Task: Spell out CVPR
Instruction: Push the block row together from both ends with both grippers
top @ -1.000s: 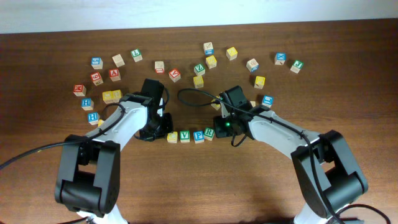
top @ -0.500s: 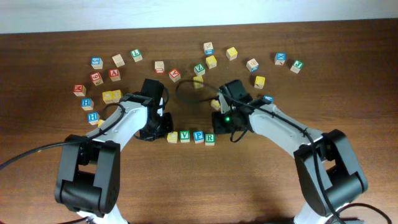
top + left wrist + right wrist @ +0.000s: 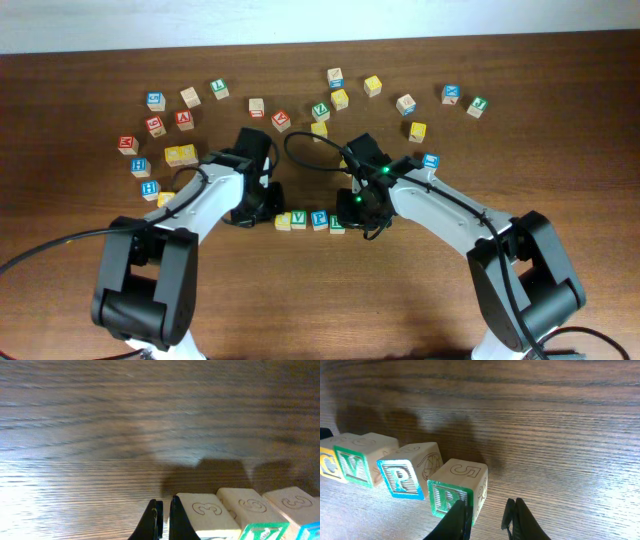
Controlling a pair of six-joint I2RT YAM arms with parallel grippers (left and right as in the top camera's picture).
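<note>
Four cubes stand in a row near the table's middle: the yellow C (image 3: 283,220), green V (image 3: 301,218), blue P (image 3: 319,219) and green R (image 3: 337,222). The right wrist view shows them as C (image 3: 329,465), V (image 3: 352,467), P (image 3: 400,479) and R (image 3: 451,497), the R turned slightly out of line. My left gripper (image 3: 262,207) is shut and empty, its fingers (image 3: 177,522) against the left side of the C cube (image 3: 202,510). My right gripper (image 3: 487,520) is open at the R cube's right end, with one finger in front of the R face.
Several loose letter cubes lie in an arc behind the row, among them another green V (image 3: 320,110), yellow cubes (image 3: 340,98) (image 3: 417,131) and a yellow pair (image 3: 180,155) at the left. A blue cube (image 3: 430,160) sits beside my right arm.
The R cube was set down at the row's right end. My right gripper lifted away, then came back beside it. My left gripper nudged the C and V rightward, closing the gap between them.
</note>
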